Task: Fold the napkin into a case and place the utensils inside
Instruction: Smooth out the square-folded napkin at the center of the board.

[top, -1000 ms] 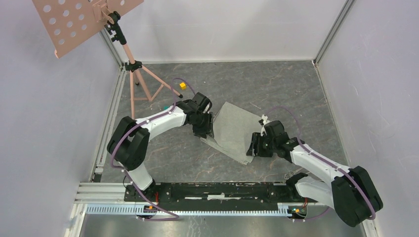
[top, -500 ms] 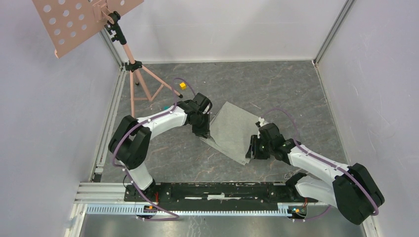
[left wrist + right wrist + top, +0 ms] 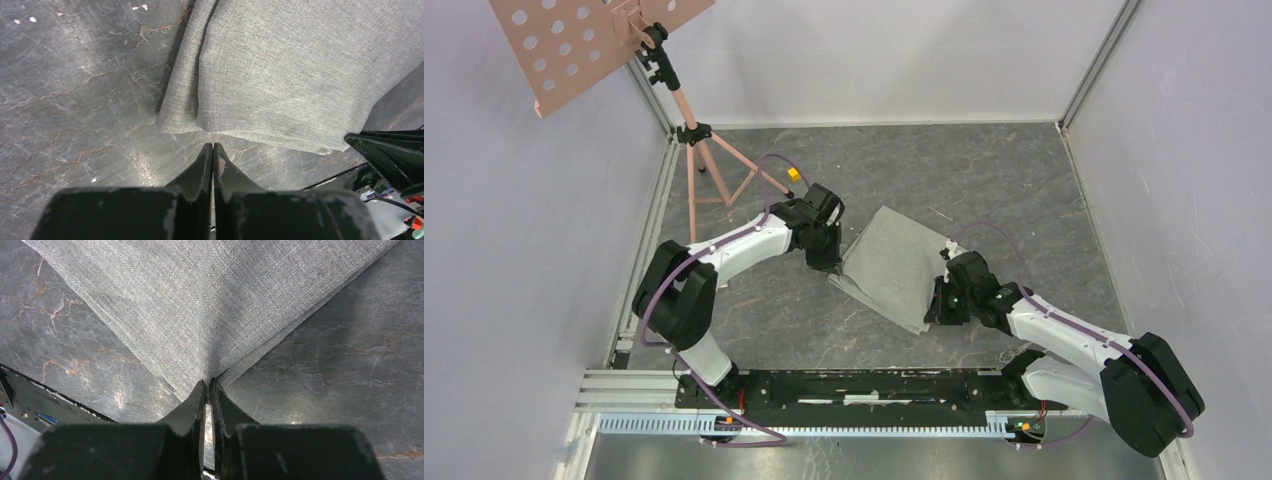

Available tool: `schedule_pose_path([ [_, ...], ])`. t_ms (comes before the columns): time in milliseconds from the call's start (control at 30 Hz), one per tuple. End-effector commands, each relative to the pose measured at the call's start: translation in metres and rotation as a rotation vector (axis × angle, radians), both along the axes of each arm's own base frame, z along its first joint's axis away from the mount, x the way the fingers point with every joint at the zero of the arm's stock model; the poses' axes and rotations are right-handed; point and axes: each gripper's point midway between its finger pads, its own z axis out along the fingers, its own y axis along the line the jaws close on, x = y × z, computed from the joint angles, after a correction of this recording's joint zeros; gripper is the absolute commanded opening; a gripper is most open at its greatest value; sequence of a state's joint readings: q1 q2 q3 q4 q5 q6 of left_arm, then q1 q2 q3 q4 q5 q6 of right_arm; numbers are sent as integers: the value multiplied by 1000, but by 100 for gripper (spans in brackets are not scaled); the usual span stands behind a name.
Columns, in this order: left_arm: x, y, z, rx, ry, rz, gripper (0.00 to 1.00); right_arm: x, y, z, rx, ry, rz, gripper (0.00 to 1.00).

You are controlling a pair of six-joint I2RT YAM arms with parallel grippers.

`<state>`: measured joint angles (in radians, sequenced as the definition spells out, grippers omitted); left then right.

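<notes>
The napkin (image 3: 892, 262) lies flat on the dark marble table as a folded grey-green cloth, with layered edges along its left side (image 3: 280, 75). My left gripper (image 3: 832, 266) is shut and empty. Its tips (image 3: 213, 146) hover over the bare table just short of the napkin's near left corner. My right gripper (image 3: 932, 312) is shut on the napkin's near right corner (image 3: 207, 381), and the cloth puckers towards the pinch. The right gripper also shows in the left wrist view (image 3: 392, 155). No utensils are in view.
A pink music stand (image 3: 692, 130) stands at the back left, its tripod legs on the table. A small yellow cube (image 3: 793, 174) lies near it, behind the left arm. White walls close in the table on three sides. A metal rail (image 3: 844, 385) runs along the front.
My left gripper has drawn back to the left off the napkin's left edge and is now clear of it. My right gripper has closed, now pinching the corner.
</notes>
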<state>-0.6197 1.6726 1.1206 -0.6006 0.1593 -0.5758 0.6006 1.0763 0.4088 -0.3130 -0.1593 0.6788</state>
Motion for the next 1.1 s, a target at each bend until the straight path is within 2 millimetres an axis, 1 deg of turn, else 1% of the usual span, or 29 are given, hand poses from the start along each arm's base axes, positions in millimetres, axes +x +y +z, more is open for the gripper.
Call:
schedule_pose_path([
  [0,5,8,21,-18,-64,-9,5,3,11,13,36,-12,15,10],
  [167,6,15,21,-19,-60,0,4,4,12,16,39,-19,17,11],
  [200,4,12,21,-35,-53,-10,10,4,12,15,35,-18,16,13],
  [233,2,9,20,-52,-44,-24,23,3,11,14,29,-16,15,15],
  [267,-1,5,19,-73,-31,-35,31,3,10,14,23,-16,14,17],
  [300,-2,3,17,-85,-21,-38,35,3,9,13,20,-15,15,18],
  [400,-3,-4,13,-117,-4,-44,41,4,7,11,10,-20,7,22],
  [467,1,-8,11,-128,-7,-45,44,3,6,10,5,-19,9,24],
  [600,7,-13,2,-128,3,-41,45,1,4,5,0,-13,12,26],
  [667,8,-16,-2,-138,10,-39,44,0,4,3,-4,-7,15,26],
  [767,9,-17,-10,-127,27,-37,39,0,4,3,-5,-9,20,26],
  [833,8,-16,-11,-122,29,-35,34,1,5,2,-4,-11,21,26],
  [867,9,-15,-10,-120,25,-34,31,1,4,2,-5,-9,21,26],
  [900,10,-15,-9,-115,20,-34,25,1,5,2,-5,-8,23,26],
  [1000,12,-10,-2,-85,2,-37,6,0,7,3,6,-6,34,24],
  [1067,13,-8,7,-81,-16,-38,3,1,8,7,6,-14,40,22],
])
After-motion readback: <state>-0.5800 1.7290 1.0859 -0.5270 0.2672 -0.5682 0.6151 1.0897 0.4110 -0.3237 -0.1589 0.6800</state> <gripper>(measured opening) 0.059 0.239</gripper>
